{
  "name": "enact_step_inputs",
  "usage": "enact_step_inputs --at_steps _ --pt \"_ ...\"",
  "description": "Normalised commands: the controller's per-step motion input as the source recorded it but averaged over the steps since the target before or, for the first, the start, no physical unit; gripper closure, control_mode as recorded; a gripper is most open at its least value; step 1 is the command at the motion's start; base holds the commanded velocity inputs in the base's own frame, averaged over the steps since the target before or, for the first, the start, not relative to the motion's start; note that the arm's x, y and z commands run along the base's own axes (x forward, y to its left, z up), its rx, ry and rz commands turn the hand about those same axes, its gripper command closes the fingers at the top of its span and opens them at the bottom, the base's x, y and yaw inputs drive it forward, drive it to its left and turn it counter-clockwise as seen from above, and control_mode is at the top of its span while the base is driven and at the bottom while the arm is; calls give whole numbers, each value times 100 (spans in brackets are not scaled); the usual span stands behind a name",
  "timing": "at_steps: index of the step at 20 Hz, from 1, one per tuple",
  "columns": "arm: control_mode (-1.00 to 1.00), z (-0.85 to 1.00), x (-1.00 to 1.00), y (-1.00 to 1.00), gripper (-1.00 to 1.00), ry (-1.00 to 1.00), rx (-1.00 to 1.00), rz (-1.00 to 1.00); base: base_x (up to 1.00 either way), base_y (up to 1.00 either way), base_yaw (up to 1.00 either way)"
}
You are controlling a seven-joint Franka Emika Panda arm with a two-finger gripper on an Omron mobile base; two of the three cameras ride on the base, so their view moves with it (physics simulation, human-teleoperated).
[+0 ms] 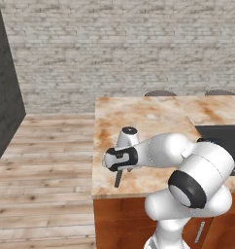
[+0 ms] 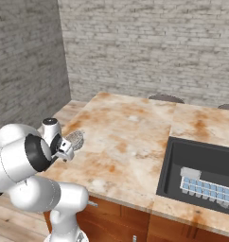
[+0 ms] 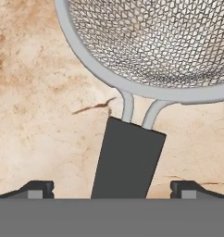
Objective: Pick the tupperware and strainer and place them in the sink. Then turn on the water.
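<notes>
The marble counter [image 2: 130, 132] carries the black sink [image 2: 175, 160] at its right, and the tupperware [image 2: 206, 188] already lies inside that basin near its front wall. The white arm [image 1: 187, 175] reaches low over the counter's left front corner, where the strainer [image 3: 151, 41] rests on the marble, mesh bowl away from the hand and dark handle [image 3: 127, 159] pointing toward it. The gripper [image 3: 112, 187] hangs just above with its jaws spread wide, one fingertip on each side of the handle, gripping nothing.

silver mesh strainer [image 3: 151, 41], dark handle [image 3: 127, 159]
</notes>
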Motion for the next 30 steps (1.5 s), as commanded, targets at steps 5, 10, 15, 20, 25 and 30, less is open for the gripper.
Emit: enact_step_inputs --at_steps 5,10,15,20,25,30 --pt "-100 0 0 0 100 0 0 0 0 0 0" --pt "-100 0 0 0 100 0 0 0 0 0 0" --pt "-100 34 0 -8 100 -1 0 0 0 0 0" --pt "-100 100 -22 -37 100 0 2 5 0 0 0" --pt "-100 98 -46 -32 100 0 4 10 0 0 0" --pt "-100 71 -55 -16 100 0 5 11 0 0 0"
